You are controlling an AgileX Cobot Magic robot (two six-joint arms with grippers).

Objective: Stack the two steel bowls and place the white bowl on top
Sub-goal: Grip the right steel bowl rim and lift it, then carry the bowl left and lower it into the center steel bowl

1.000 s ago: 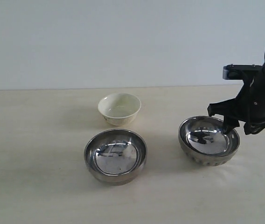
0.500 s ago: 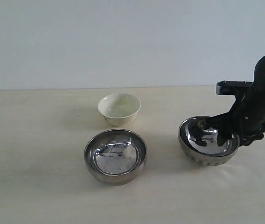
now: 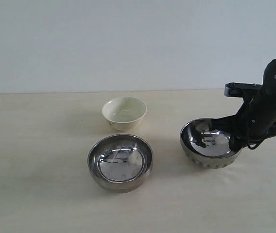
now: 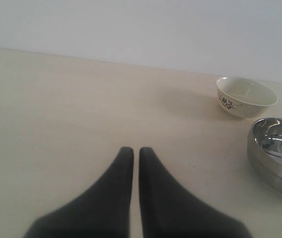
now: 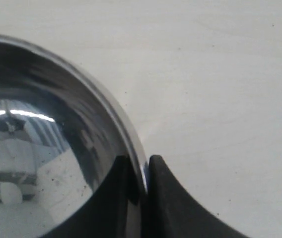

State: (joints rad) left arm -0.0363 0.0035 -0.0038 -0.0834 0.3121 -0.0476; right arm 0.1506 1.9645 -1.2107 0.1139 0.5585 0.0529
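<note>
The ribbed steel bowl (image 3: 207, 145) sits tilted at the right, its left side raised. My right gripper (image 3: 236, 141) is shut on its right rim (image 5: 131, 139), one finger inside, one outside. The smooth steel bowl (image 3: 120, 162) rests at the centre front and shows too in the left wrist view as a steel bowl (image 4: 279, 153). Behind it stands the white bowl (image 3: 124, 112), also the white bowl (image 4: 246, 96) with dark speckles. My left gripper (image 4: 132, 151) is shut and empty over bare table, outside the exterior view.
The cream table (image 3: 41, 145) runs back to a pale wall (image 3: 128, 43). Only the three bowls stand on it.
My right gripper lowered onto the ribbed bowl's right rim and closed on it. The bowl shifted slightly left and tipped. The other bowls stayed put.
</note>
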